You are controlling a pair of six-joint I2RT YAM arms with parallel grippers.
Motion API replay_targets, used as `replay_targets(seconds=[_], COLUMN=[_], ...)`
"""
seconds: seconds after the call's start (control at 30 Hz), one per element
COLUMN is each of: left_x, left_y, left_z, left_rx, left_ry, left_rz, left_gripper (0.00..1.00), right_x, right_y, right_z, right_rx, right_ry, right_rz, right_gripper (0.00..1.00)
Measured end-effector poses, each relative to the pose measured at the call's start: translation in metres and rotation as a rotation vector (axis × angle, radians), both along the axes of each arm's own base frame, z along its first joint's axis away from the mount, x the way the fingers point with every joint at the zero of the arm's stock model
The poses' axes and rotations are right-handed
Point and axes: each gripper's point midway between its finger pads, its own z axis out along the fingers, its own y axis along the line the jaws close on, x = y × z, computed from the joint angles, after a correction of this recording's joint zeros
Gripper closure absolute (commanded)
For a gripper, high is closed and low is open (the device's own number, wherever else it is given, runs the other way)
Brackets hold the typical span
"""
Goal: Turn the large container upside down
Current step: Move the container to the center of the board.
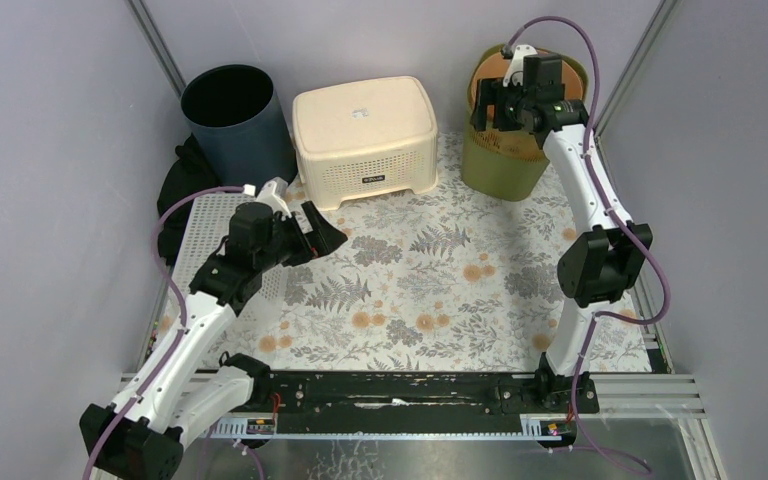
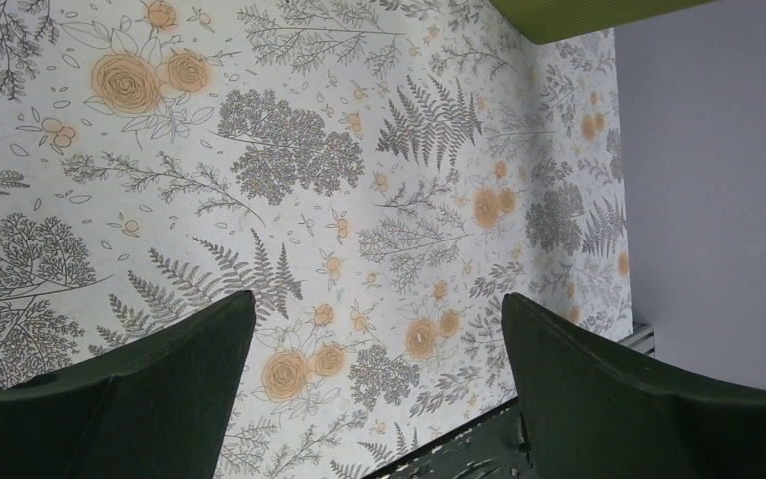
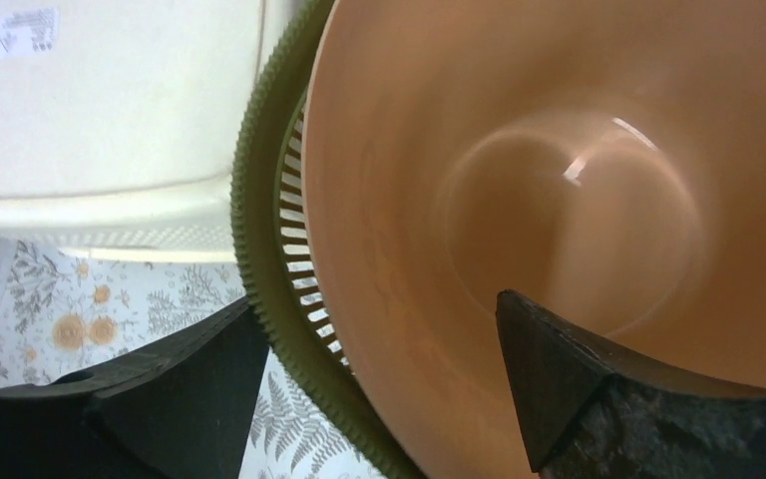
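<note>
The right wrist view shows the spread right hand (image 3: 376,302) straddling green basket (image 3: 245,200) and orange bucket (image 3: 559,120).

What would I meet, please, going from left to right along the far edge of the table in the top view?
Dark round bin → cream box → green basket, with an orange pot inside it.

Bin (image 1: 250,140) back left — container (image 1: 365,125) centre back — basket (image 1: 500,170) back right, bucket (image 3: 409,200) nested inside.
</note>
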Motion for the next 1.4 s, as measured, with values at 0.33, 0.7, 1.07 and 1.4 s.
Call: replay_targets(seconds=[0.33, 0.7, 1.07, 1.4], left_x=[0.005, 0.007, 0.005, 0.002], left_y=[-0.002, -0.002, -0.003, -0.002], left_z=[-0.016, -0.021, -0.017, -0.007], left_rx=[0.026, 0.034, 0.027, 0.015], left_ry=[0.046, 0.063, 0.050, 0.018], left_rz=[-0.005, -0.008, -0.012, -0.013], left_gripper=[0.00, 0.00, 0.00, 0.00], right_x=[-0.009, -0.008, -0.016, -0.049], right_y=[-0.008, -0.008, 0.001, 0.009], right_z=[-0.015, -0.019, -0.020, -0.007], right_rx=[-0.072, -0.068, -0.022, 0.063], right_ry=[0.071, 0.085, 0.101, 0.130], right_rz=[0.012, 0.006, 0.051, 0.075], right_gripper=[0.27, 0.52, 0.68, 0.69])
